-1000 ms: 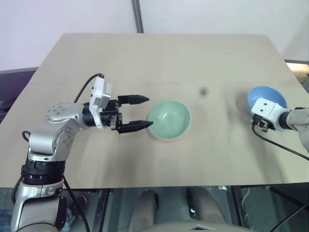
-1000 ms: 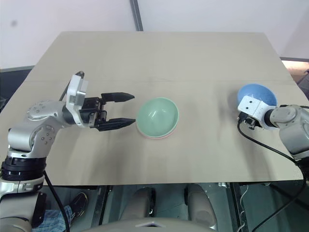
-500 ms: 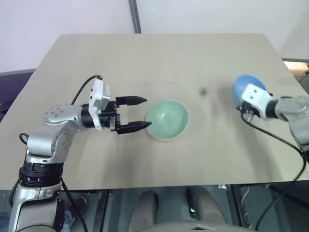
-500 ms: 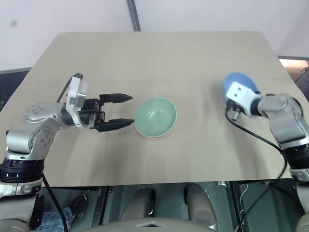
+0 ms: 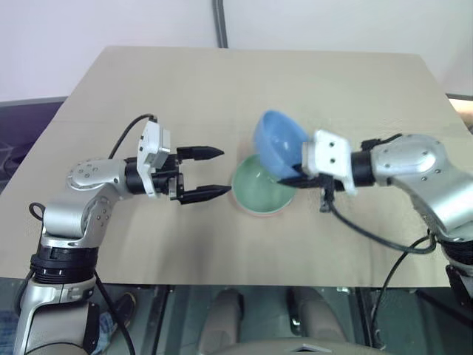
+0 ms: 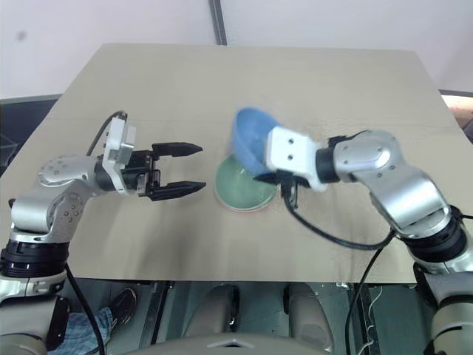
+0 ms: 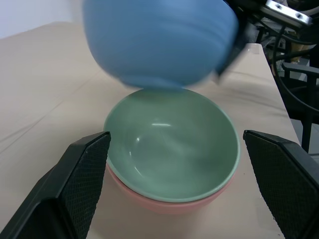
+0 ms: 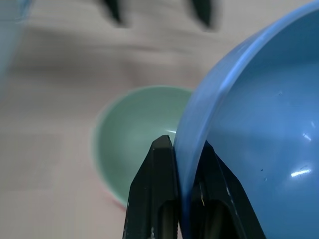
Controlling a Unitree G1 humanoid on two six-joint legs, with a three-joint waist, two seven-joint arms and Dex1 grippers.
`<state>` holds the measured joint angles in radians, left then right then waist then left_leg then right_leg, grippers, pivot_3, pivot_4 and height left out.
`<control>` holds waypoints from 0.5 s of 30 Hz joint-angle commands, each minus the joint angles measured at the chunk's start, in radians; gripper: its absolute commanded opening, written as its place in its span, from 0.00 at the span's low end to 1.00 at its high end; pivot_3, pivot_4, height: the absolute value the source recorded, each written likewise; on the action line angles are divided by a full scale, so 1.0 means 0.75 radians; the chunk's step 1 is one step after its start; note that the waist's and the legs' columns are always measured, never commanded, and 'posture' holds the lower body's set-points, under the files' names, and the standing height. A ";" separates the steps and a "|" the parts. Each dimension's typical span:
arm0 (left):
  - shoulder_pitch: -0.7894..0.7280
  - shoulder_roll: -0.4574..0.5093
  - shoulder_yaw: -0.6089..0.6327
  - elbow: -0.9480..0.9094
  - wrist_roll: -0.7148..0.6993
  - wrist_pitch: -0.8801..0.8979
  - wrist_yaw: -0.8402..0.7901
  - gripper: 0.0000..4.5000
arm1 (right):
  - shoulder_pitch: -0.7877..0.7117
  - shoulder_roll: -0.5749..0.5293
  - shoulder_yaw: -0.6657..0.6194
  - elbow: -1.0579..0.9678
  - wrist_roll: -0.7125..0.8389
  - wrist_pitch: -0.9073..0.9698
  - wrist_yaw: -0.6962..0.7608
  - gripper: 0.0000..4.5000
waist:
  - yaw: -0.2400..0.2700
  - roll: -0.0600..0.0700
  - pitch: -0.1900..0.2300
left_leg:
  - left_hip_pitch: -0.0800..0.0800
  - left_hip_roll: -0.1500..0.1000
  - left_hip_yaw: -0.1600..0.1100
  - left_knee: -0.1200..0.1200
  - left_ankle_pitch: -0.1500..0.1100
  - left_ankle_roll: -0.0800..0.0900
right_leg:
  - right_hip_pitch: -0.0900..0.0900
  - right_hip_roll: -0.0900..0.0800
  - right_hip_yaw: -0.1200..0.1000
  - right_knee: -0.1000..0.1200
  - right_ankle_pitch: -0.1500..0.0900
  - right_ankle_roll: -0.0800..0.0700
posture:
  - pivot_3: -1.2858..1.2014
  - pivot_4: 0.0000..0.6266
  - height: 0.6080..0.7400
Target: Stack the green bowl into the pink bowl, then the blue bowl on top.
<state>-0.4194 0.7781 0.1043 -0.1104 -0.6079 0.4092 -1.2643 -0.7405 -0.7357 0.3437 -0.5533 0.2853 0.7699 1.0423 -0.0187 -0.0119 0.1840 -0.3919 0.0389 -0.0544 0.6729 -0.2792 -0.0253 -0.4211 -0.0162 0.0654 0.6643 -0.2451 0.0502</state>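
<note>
The green bowl [image 5: 257, 196] sits nested in the pink bowl [image 7: 164, 203] at the table's middle; only a thin pink rim shows below it. The blue bowl [image 5: 279, 143] hangs tilted just above the green bowl's far right side. My right gripper [image 8: 184, 145] is shut on the blue bowl's rim, one finger inside and one outside. My left gripper [image 5: 224, 171] hovers level just left of the stacked bowls, open, with nothing between its fingers [image 7: 82, 172].
The tan table [image 5: 177, 81] has bare room all around the bowls. A black cable [image 5: 366, 233] droops from my right wrist over the table's front right. A dark pole [image 5: 219, 22] rises behind the far edge.
My right gripper has carried the blue bowl up and leftward from the table's right side to above the green bowl. The left gripper has stayed in place, open.
</note>
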 commanded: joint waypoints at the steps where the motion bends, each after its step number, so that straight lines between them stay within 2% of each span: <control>1: -0.030 -0.001 -0.004 -0.001 0.008 -0.026 -0.015 1.00 | -0.034 0.021 0.012 -0.075 0.009 -0.024 -0.001 0.00 | 0.000 0.000 0.000 | 0.000 0.000 0.000 0.001 0.000 0.000 | 0.000 0.000 0.000 0.000 0.000 0.000 | 0.52 0.24 1.00; 3: -0.033 -0.001 -0.006 -0.001 0.010 -0.025 -0.017 1.00 | -0.047 0.040 0.034 -0.086 0.016 -0.006 -0.007 0.00 | -0.001 0.000 0.000 | 0.000 0.000 0.000 0.001 0.000 0.000 | 0.000 0.000 0.000 0.001 0.000 0.000 | 0.52 0.24 1.00; 5: -0.032 -0.002 -0.005 -0.003 0.014 -0.024 -0.016 1.00 | -0.059 0.040 0.052 -0.090 0.024 0.023 0.002 0.20 | -0.002 0.000 0.000 | 0.000 0.000 -0.001 0.001 0.000 0.000 | 0.000 0.000 0.000 0.001 0.000 0.000 | 0.52 0.24 1.00; 6: -0.030 -0.001 -0.003 -0.005 0.015 -0.023 -0.016 1.00 | -0.064 0.039 0.057 -0.090 0.028 0.035 0.006 0.26 | -0.001 0.000 0.000 | 0.000 0.000 -0.001 0.001 0.000 0.000 | 0.000 0.000 0.000 0.001 0.000 0.000 | 0.52 0.24 1.00; 8: -0.027 0.001 -0.001 -0.007 0.014 -0.022 -0.015 1.00 | -0.068 0.047 0.053 -0.089 0.035 0.048 -0.004 0.49 | -0.001 0.000 0.000 | -0.001 0.000 -0.001 0.001 0.000 0.000 | 0.000 0.000 -0.001 0.000 0.000 0.000 | 0.52 0.24 1.00; 10: -0.021 0.003 0.001 -0.010 0.014 -0.022 -0.015 1.00 | -0.074 0.071 0.027 -0.078 0.033 0.061 -0.046 0.69 | -0.001 0.000 0.000 | -0.001 0.000 -0.002 0.001 0.000 0.000 | 0.000 0.000 -0.001 0.000 0.000 0.000 | 0.52 0.24 1.00; 15: -0.014 0.001 0.002 -0.015 0.026 -0.033 -0.001 1.00 | -0.097 0.078 -0.059 -0.056 0.114 0.124 -0.048 0.69 | -0.001 0.000 0.000 | -0.001 0.000 -0.002 0.002 0.000 0.000 | 0.000 0.000 -0.001 0.000 0.000 0.000 | 0.52 0.24 1.00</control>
<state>-0.4286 0.7734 0.0889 -0.1029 -0.5898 0.4047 -1.2685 -0.7940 -0.6764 0.3611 -0.5788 0.3366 0.8495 1.0092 -0.0195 -0.0119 0.1840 -0.3927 0.0389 -0.0559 0.6741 -0.2792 -0.0253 -0.4210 -0.0162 0.0643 0.6646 -0.2450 0.0502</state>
